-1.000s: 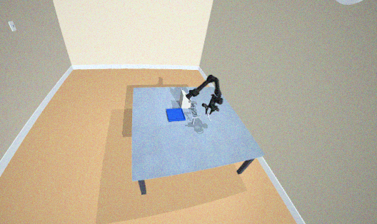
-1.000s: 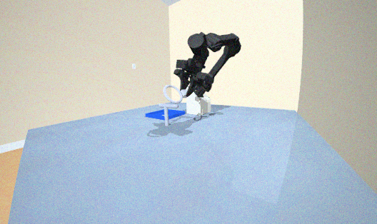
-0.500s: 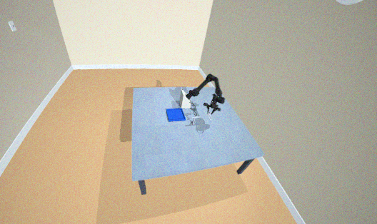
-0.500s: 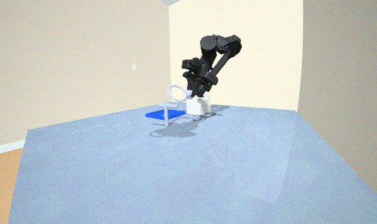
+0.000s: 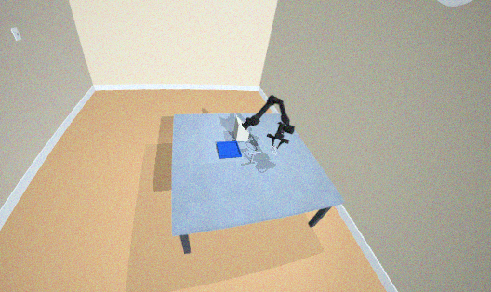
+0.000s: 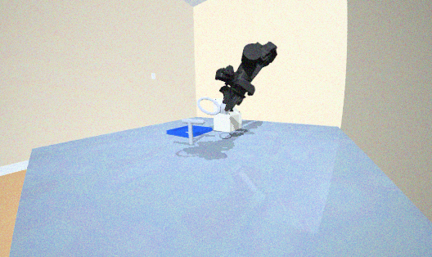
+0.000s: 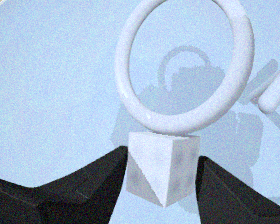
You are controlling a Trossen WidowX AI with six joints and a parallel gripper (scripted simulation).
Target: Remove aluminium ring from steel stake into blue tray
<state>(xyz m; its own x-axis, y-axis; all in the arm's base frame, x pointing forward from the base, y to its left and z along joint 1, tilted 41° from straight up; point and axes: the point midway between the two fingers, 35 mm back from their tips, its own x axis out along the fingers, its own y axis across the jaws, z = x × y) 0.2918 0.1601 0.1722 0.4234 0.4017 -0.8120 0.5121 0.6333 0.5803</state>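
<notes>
Bare-walled room with an orange-tan floor [image 5: 102, 186] [image 6: 2, 213] and white skirting [image 5: 177, 87] [image 6: 8, 169]. Robot arm [image 5: 284, 112] [image 6: 249, 67] on a blue-grey bench [image 5: 218, 200] [image 6: 192, 196] suggests a lab.

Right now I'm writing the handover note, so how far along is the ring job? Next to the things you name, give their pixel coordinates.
Done: the ring [image 5: 275, 150] [image 6: 199, 102] [image 7: 122, 65] is off the stake [image 5: 253, 157] [image 6: 191, 137], aloft. In hand: the gripper [image 7: 163, 159] clamps its tab [image 7: 150, 155]. Left: lay it flat in the blue tray [image 5: 229, 157] [image 6: 177, 133], release, withdraw.

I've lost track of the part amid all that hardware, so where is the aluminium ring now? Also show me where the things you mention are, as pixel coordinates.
In the wrist view, the ring [image 5: 276, 152] [image 6: 199, 101] [image 7: 247, 55] is at the top, right of centre, its tab [image 7: 150, 162] between the gripper's [image 7: 162, 156] fingers.
</notes>
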